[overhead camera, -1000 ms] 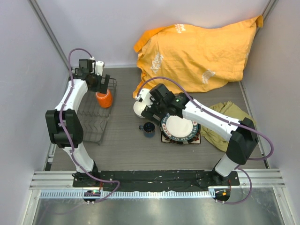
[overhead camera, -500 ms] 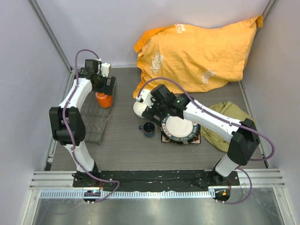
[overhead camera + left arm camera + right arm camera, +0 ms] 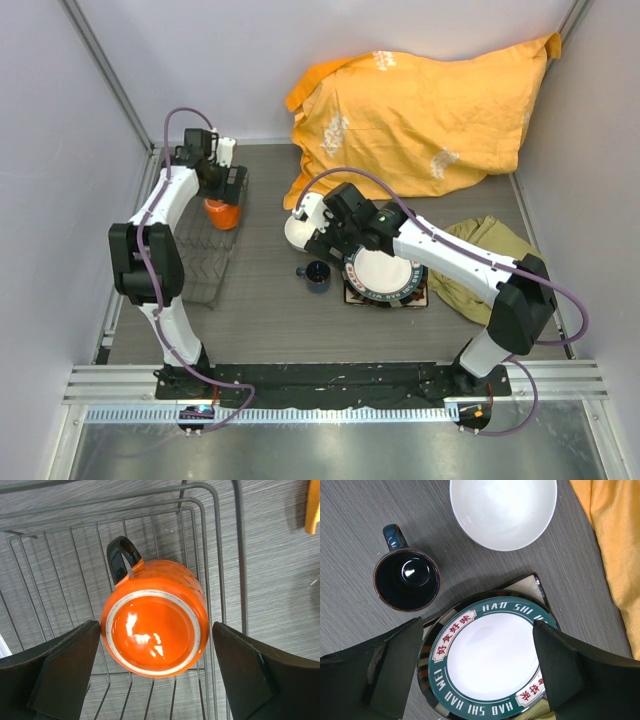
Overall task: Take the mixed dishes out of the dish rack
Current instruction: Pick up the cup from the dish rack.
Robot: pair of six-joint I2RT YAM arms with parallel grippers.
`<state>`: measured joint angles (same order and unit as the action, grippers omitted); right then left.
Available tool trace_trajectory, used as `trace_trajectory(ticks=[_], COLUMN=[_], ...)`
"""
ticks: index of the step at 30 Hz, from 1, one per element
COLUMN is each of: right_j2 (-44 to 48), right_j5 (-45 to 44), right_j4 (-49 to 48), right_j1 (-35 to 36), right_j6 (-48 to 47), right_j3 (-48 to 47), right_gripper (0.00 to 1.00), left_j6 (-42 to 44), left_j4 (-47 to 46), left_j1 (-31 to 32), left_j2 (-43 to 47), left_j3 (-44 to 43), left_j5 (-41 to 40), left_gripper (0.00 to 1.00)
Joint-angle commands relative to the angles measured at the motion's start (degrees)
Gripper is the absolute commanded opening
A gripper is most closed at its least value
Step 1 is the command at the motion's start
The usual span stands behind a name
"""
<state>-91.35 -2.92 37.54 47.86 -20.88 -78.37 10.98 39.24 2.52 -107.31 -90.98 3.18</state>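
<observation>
The dark wire dish rack (image 3: 200,262) stands at the left. The orange mug (image 3: 222,213) sits upside down in its far end, black handle up in the left wrist view (image 3: 154,630). My left gripper (image 3: 214,186) hovers above the mug, jaws open on either side of it (image 3: 155,676), not touching. The white bowl (image 3: 297,228), small dark blue cup (image 3: 317,275) and round dark-rimmed plate (image 3: 384,272) lie on the table; the plate rests on the square plate (image 3: 352,296). My right gripper (image 3: 336,238) is open and empty above the plate (image 3: 490,660), cup (image 3: 406,577) and bowl (image 3: 502,510).
A large orange cloth (image 3: 430,110) is heaped at the back right. An olive cloth (image 3: 482,250) lies to the right of the plates, under the right arm. Grey walls close in on both sides. The rack's wires (image 3: 216,585) surround the mug.
My left gripper has shifted a little to the right and down, settling over the orange mug. The right arm has barely moved.
</observation>
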Motion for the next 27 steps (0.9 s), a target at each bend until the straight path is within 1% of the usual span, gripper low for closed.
trace_trajectory(ticks=[1, 14, 27], right_j2=[2.2, 2.1, 2.1], right_j5=[-0.2, -0.2, -0.1], right_j4=[-2.0, -1.9, -2.1], right_j1=[-0.1, -0.2, -0.3], right_j6=[-0.5, -0.6, -0.8], right_j3=[-0.3, 0.1, 0.8], right_gripper=[0.95, 0.95, 0.95], left_j6=[1.1, 1.8, 1.8], left_j4=[-1.5, -1.7, -1.3], left_j1=[0.1, 0.1, 0.1], left_j2=[-0.9, -3.0, -5.0], left_j3=[-1.4, -1.9, -2.4], left_j5=[-1.3, -2.0, -0.5], left_gripper=[1.00, 1.00, 0.99])
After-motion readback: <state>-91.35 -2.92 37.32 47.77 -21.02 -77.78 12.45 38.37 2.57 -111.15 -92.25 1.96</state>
